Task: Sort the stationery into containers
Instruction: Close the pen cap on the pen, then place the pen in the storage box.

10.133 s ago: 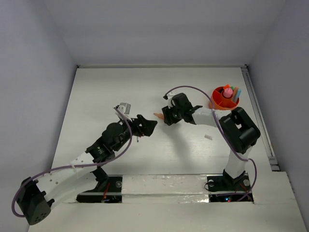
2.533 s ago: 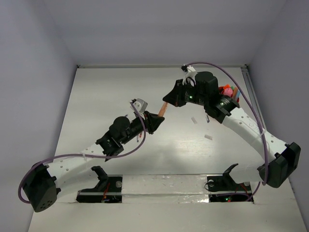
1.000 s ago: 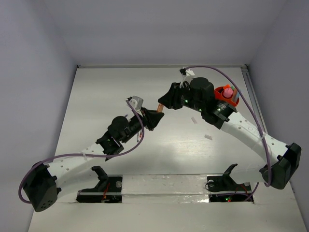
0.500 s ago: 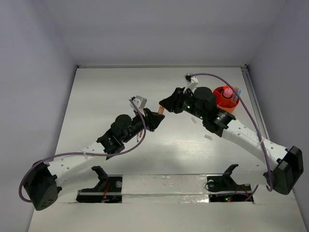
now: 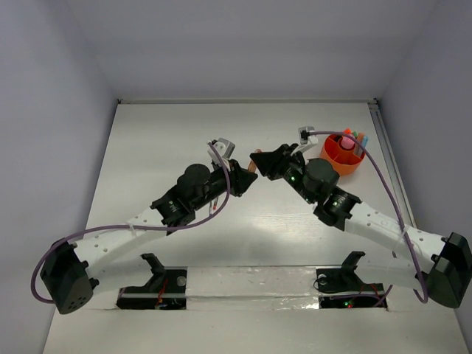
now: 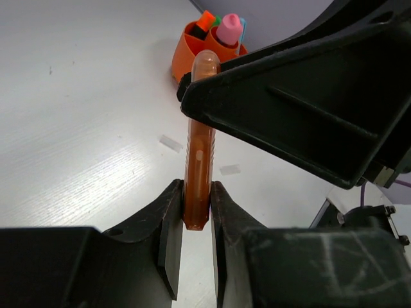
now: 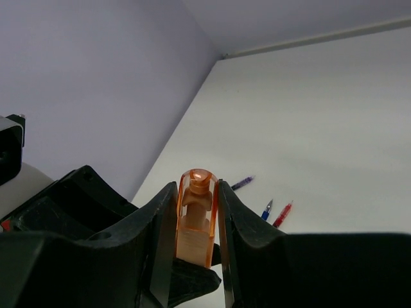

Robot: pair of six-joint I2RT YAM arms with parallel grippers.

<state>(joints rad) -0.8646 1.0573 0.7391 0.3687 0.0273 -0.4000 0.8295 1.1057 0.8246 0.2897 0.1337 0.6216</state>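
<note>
Aloft, left gripper (image 6: pixel 196 196), right gripper (image 7: pixel 198 196) both pinch orange marker (image 6: pixel 200 128); orange cup (image 5: pixel 338 164) near right edge.

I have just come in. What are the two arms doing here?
The two arms hold one orange marker between them. The left gripper clamps one end, and the right gripper has its fingers against the cap end, so it looks like a handover. The orange cup at the far right already holds several pens.
</note>
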